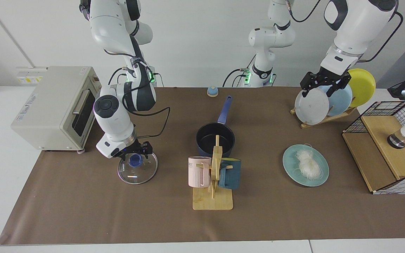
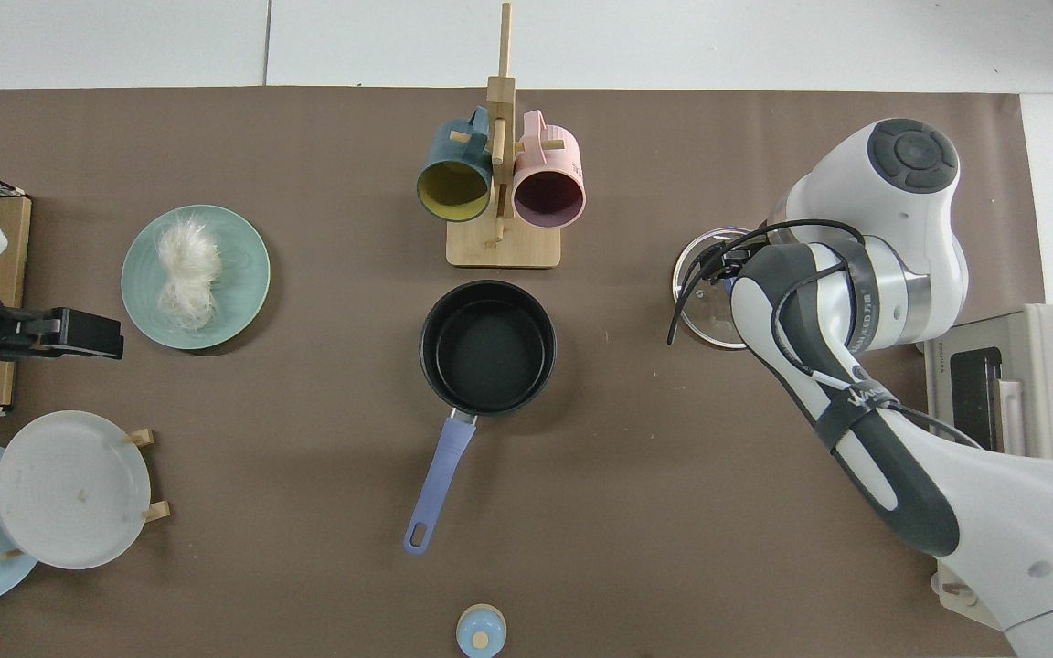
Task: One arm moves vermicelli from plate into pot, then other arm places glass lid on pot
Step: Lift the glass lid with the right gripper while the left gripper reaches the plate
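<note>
Table (image 1: 83, 211) w/ brown mat: pot (image 1: 215, 139), plate (image 1: 320, 177), glass lid (image 1: 137, 172) (flat).

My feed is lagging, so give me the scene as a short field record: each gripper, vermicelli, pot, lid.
right gripper: coming down above the blue knob of the glass lid, fingers open
left gripper: raised by the plate rack, arm waiting
vermicelli: on the plate
pot: empty, uncovered
glass lid: flat on the table
</note>
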